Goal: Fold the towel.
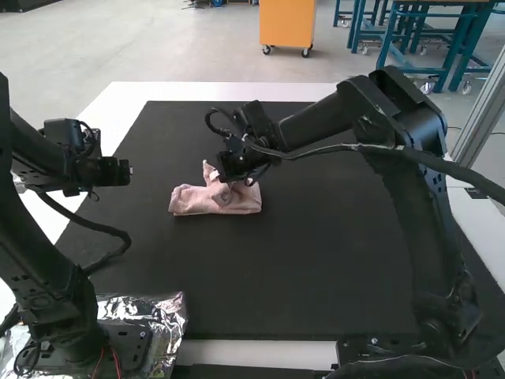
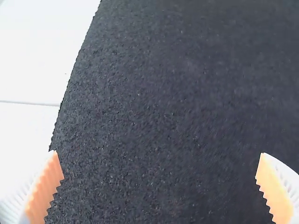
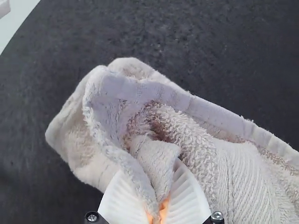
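Note:
The pink towel (image 1: 215,199) lies bunched on the black mat left of the middle, one corner raised. At its upper right side is my right gripper (image 1: 235,180), reaching across from the right arm. In the right wrist view the right gripper (image 3: 159,213) is shut on a pinched fold of the towel (image 3: 243,172), whose hemmed edge loops around the fingers. My left gripper (image 1: 126,172) is over the mat's left edge, apart from the towel. The left wrist view shows the left gripper (image 2: 161,186) open, with bare mat between its fingers.
The black mat (image 1: 316,260) covers most of the white table (image 1: 173,90). Crinkled silver foil (image 1: 170,320) lies by the left arm's base. A dark cable loops over the mat's left part, and the right arm spans the mat's right half.

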Robot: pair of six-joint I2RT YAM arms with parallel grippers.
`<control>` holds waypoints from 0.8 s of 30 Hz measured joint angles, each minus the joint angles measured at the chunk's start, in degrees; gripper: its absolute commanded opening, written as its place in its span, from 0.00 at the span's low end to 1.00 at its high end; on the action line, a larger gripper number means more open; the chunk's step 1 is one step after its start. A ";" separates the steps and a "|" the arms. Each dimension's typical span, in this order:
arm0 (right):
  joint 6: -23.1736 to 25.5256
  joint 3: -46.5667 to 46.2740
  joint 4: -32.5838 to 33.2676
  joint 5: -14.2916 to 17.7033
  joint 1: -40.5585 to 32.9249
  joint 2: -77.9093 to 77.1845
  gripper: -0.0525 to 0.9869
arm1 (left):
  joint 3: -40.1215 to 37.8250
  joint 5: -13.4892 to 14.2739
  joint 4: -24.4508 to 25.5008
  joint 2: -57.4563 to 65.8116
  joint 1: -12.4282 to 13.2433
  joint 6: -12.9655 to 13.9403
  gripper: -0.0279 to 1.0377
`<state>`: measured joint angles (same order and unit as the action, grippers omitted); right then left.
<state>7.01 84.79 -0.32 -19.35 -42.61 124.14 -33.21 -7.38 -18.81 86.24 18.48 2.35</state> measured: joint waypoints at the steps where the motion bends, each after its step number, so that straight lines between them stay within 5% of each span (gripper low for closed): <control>1: 0.09 1.07 0.35 0.00 -0.37 0.85 0.03 | 0.28 -0.11 -0.33 0.00 0.15 0.26 0.94; 15: 0.37 8.96 1.92 0.02 -4.68 7.61 0.05 | 0.85 -0.63 -1.27 -0.02 0.26 1.51 0.94; 19: 0.68 11.45 2.75 -0.02 -5.03 9.51 0.59 | 0.87 -0.66 -1.27 0.00 0.28 1.51 0.94; 24: 0.39 14.32 5.73 -0.17 -5.40 10.47 0.88 | 1.09 -0.83 -1.38 0.00 0.26 1.53 0.94</control>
<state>7.40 99.11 5.41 -19.53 -48.01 134.61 -32.12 -8.21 -20.18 86.24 18.74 3.88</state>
